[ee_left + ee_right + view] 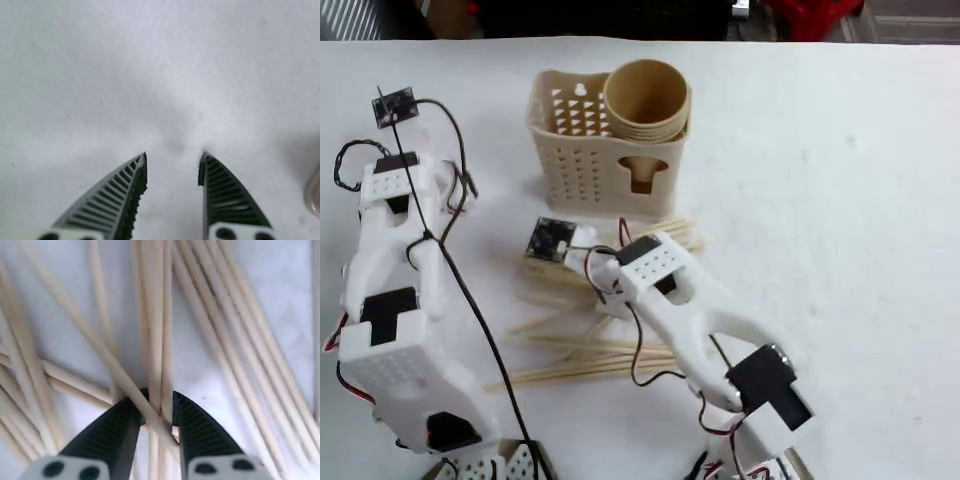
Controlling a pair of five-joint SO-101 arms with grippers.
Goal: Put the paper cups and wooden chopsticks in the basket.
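A stack of paper cups (647,100) stands in the right half of the cream perforated basket (582,170) at the back of the table. Wooden chopsticks (582,368) lie scattered and crossed on the white table in front of the basket. The right arm (665,290) leans over this pile. My right gripper (159,395) is down among the chopsticks (155,330), its fingers open around one or two sticks that cross between the tips. My left gripper (172,157) hangs open over bare white table at the left, with nothing between its fingers.
The left arm (395,260) stands along the left edge, its cable trailing across the table towards the front. A tan rounded edge (314,192) shows beside the left gripper. The table's right side is bare white cloth (840,220).
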